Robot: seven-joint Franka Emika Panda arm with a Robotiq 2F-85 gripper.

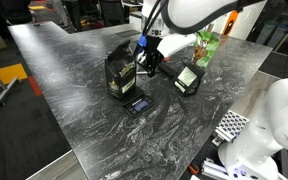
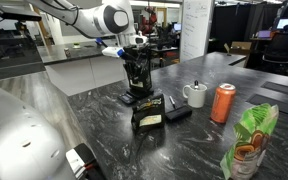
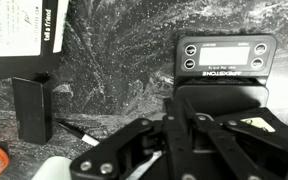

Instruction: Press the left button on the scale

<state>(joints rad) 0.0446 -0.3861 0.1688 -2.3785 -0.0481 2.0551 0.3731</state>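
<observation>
The scale [image 1: 136, 103] is a small flat black slab with a bluish patch, lying on the marble table in front of the black bag. It also shows in an exterior view [image 2: 129, 98]. In the wrist view the scale [image 3: 227, 55] shows a white display with two round buttons on each side, its lettering upside down. My gripper [image 3: 177, 102] hangs over the scale's weighing plate, just short of the display. Its fingers are together and hold nothing. It shows in both exterior views [image 1: 149, 62] [image 2: 134, 72], pointing down beside the bag.
A black bag with a yellow label [image 1: 121, 75] [image 2: 149, 110] stands close by the gripper. A tilted black device [image 1: 188, 80] [image 2: 177, 112] sits on the other side. A white mug [image 2: 195, 95], an orange can [image 2: 223, 103] and a green packet [image 2: 249, 145] stand further off.
</observation>
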